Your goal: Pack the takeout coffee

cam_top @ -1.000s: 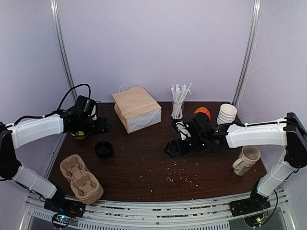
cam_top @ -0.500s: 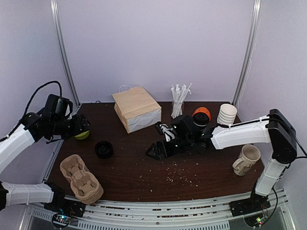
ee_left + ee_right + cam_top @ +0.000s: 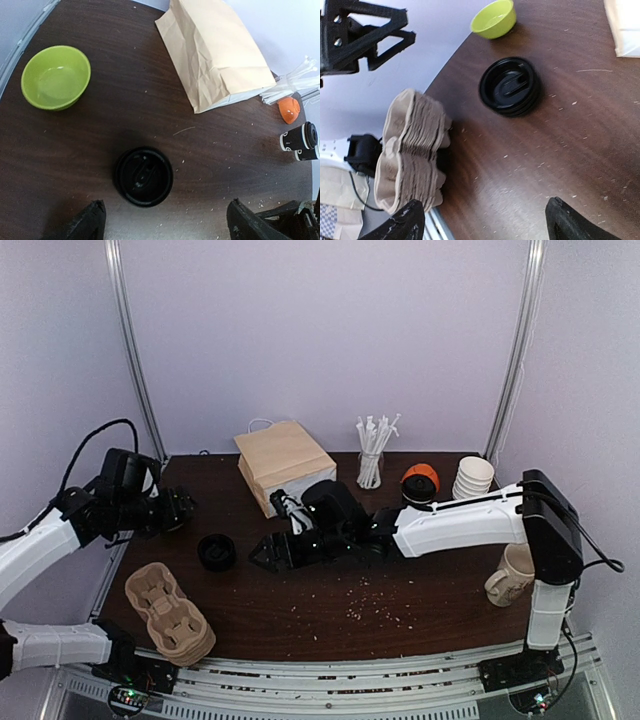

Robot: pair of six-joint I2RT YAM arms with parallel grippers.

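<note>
The takeout coffee (image 3: 299, 136) is a black lidded cup with white print. It stands at the back right beside an orange lid (image 3: 289, 109), and in the top view the takeout coffee (image 3: 413, 500) sits just behind my right forearm. My right gripper (image 3: 268, 553) reaches far left of it, open and empty, hovering over bare table (image 3: 485, 222) near a low stack of black lids (image 3: 510, 86). My left gripper (image 3: 185, 508) is open and empty too, held above the lids (image 3: 143, 176), which lie just ahead of its gap (image 3: 170, 225).
A brown paper bag (image 3: 285, 468) lies at the back centre. A green bowl (image 3: 56, 76) sits at the left. Stacked pulp cup carriers (image 3: 168, 615) are at the front left. Straws in a glass (image 3: 372, 455), white cups (image 3: 473, 478) and a cream mug (image 3: 515, 573) stand at the right.
My right arm has stretched left across the table, from near the orange lid to beside the black lids. My left arm drew back to the left edge, then came slightly forward.
</note>
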